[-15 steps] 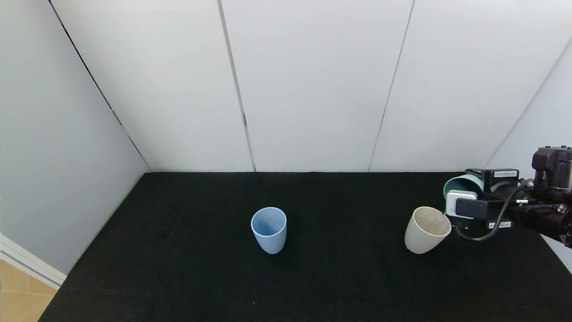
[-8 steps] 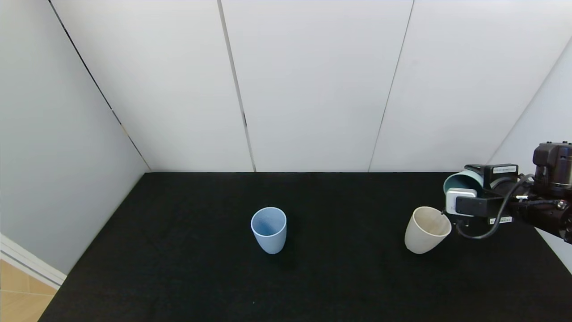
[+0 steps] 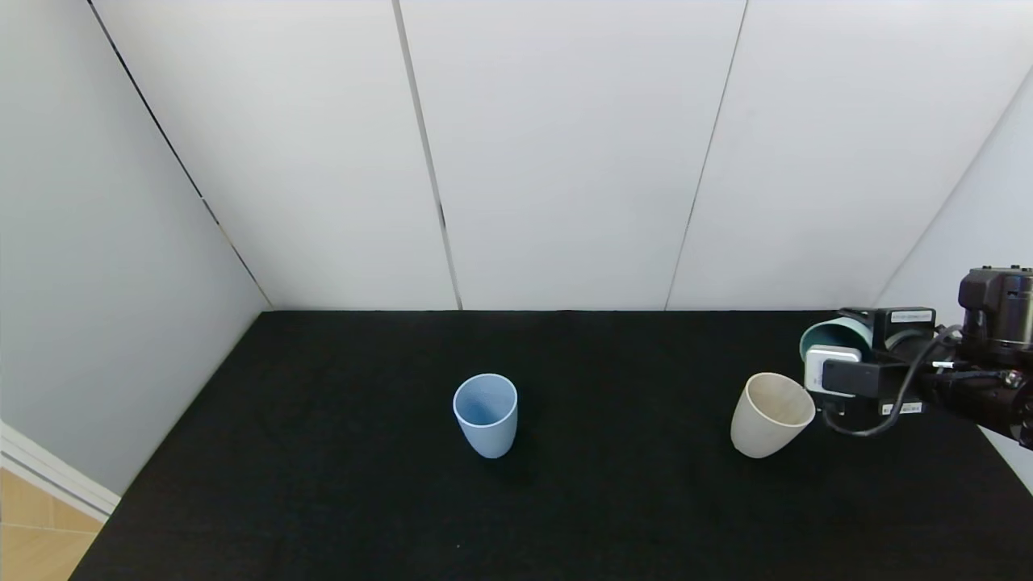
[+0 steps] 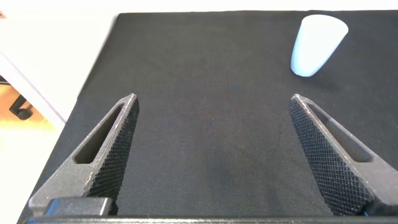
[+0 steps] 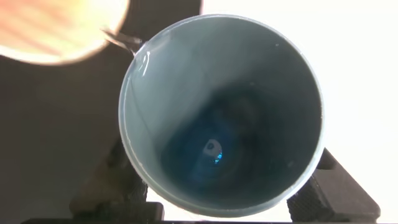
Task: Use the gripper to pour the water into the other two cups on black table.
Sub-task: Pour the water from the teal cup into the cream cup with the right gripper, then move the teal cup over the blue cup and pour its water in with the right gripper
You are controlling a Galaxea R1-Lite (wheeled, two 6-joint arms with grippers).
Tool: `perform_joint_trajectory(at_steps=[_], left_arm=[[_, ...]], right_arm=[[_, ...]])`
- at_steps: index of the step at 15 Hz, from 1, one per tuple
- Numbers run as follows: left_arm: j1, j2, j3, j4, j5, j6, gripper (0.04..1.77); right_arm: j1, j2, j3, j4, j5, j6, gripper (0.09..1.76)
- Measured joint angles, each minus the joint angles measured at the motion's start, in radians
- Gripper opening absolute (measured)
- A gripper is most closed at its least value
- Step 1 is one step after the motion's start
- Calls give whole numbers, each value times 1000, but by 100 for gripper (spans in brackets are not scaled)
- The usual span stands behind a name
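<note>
Starting at the left of my head cam: the black worktop (image 3: 339,484) fills the lower half of the frame, with white wall panels behind it. The light blue cup (image 3: 485,415) stands upright a bit left of centre, all by itself. My left tool (image 4: 214,162) doesn't show in the head cam, but its own wrist cam has both fingers spread wide over bare worktop, nothing between them, and the blue cup (image 4: 317,45) sits up in the upper right of that frame, well apart from it.

Moving right, the cream cup (image 3: 771,414) stands at centre right of the head frame. Right beside it, at the right edge, my right tool (image 3: 847,355) is pinching the teal cup (image 3: 835,335), tipped on its side with the mouth facing left, rim just above and right of the cream cup's rim.

In the right wrist cam I'm looking straight into the teal cup (image 5: 221,118). A thin glinting trickle of water (image 5: 124,42) runs off its lip at upper left toward the cream cup (image 5: 59,28) in that corner.
</note>
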Motion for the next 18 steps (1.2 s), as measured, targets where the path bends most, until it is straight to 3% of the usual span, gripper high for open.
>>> perform_joint_trajectory(at_steps=[8, 12, 15, 18], left_arm=[[0, 0, 0, 0, 0, 0, 172], [0, 0, 0, 0, 0, 0, 172], [0, 0, 0, 0, 0, 0, 172], [0, 0, 0, 0, 0, 0, 172]], right_arm=[[85, -19, -25, 70, 14, 399, 120], [163, -32, -123, 198, 14, 580, 120], [254, -40, -220, 319, 13, 757, 120], [349, -35, -305, 409, 9, 856, 120]])
